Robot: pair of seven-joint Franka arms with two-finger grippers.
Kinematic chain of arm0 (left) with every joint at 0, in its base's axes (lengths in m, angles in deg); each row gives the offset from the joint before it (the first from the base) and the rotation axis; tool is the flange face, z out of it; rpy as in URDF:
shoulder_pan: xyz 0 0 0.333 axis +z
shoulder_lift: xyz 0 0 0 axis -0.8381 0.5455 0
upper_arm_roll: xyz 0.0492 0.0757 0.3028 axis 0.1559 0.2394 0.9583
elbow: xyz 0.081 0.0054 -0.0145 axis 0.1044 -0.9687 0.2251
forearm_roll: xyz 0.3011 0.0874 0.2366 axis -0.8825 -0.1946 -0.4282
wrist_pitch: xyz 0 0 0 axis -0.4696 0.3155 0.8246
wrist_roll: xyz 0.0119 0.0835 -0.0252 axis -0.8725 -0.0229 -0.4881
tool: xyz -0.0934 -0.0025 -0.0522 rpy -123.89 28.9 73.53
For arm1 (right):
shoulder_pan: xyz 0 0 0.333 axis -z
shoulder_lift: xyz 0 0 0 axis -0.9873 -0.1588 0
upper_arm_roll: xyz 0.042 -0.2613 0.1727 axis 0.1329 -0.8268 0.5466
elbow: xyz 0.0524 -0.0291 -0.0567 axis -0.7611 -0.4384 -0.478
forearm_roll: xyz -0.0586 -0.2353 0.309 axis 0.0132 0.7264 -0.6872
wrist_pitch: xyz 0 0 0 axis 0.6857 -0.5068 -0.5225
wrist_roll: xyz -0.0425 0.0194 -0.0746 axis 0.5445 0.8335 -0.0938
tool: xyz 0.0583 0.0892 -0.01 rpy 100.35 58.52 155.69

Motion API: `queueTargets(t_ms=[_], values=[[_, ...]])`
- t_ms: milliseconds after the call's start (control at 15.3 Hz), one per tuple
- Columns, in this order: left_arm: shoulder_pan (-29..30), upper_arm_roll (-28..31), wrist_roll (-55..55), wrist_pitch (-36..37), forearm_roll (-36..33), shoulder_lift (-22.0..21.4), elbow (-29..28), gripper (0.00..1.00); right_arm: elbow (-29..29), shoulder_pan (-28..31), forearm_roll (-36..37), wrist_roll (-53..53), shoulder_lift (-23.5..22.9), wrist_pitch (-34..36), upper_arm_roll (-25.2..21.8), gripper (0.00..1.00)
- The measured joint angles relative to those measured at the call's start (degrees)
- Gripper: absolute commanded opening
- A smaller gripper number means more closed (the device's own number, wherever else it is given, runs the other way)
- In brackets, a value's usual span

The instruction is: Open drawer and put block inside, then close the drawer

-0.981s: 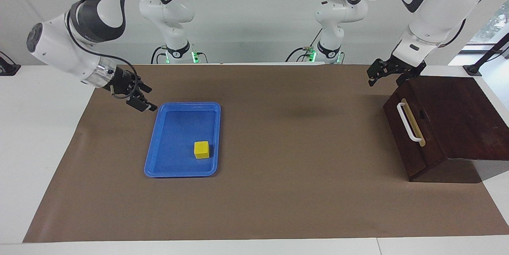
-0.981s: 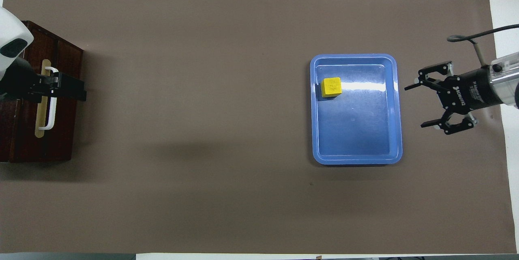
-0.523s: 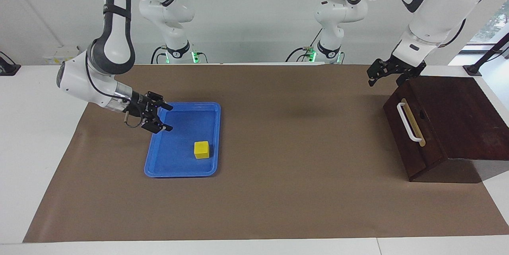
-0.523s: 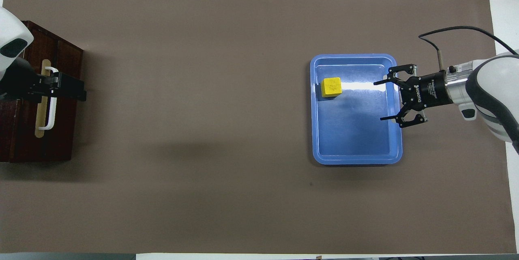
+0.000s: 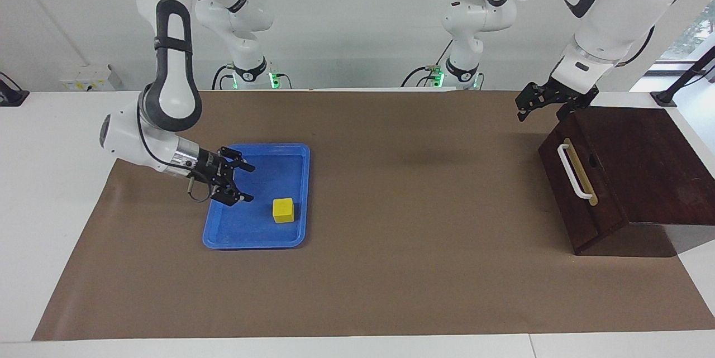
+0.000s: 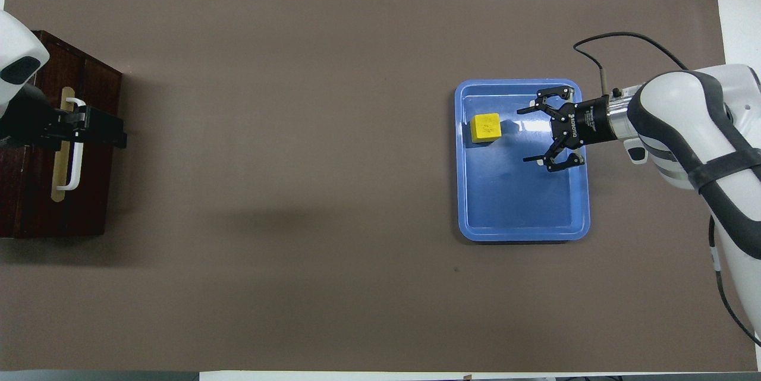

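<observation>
The yellow block (image 5: pixel 283 210) (image 6: pixel 486 128) sits in a blue tray (image 5: pixel 254 148) (image 6: pixel 523 236), in the part of the tray farther from the robots. My right gripper (image 5: pixel 252 184) (image 6: pixel 522 135) hangs open just over the tray. It slants downward, with its jaws facing the block and a small gap between them and it. The dark wooden drawer (image 5: pixel 581 201) (image 6: pixel 89 191) is shut, and its white handle (image 5: pixel 572 171) (image 6: pixel 74 161) faces the table's middle. My left gripper (image 5: pixel 540 115) (image 6: pixel 122 136) waits open in the air over the box's corner.
Brown paper (image 5: pixel 419 268) covers the table. The tray lies toward the right arm's end and the drawer box toward the left arm's end. A wide stretch of paper lies between them.
My right gripper has swung from beside the tray's end to over the tray and come lower, closing in on the block, still open. The left arm has not moved.
</observation>
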Motion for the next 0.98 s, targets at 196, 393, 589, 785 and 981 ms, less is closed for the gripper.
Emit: queueTargets(t_ms=[196, 393, 589, 785, 981], values=[[0.00, 0.00, 0.00, 0.00, 0.00, 0.00, 0.00, 1.00, 0.45, 0.02, -1.75, 0.00, -1.06, -0.57, 0.00, 1.00], [-0.02, -0.04, -0.01, 0.00, 0.00, 0.00, 0.00, 1.00, 1.08, -0.71, -3.61, 0.00, -2.10, -0.83, 0.10, 1.00], [-0.24, -0.49, -0.02, 0.03, 0.00, -0.06, 0.00, 1.00, 1.71, -2.57, -3.63, 0.00, -2.99, -2.91, 0.20, 1.00], [-0.19, -0.01, -0.03, 0.03, 0.00, -0.20, 0.00, 1.00, 1.74, -2.93, -3.63, 0.00, -3.21, -3.12, 0.22, 1.00], [-0.23, -0.13, -0.03, 0.03, 0.00, -0.21, 0.00, 1.00, 1.74, -2.90, -3.63, 0.00, -3.35, -3.12, 0.22, 1.00]])
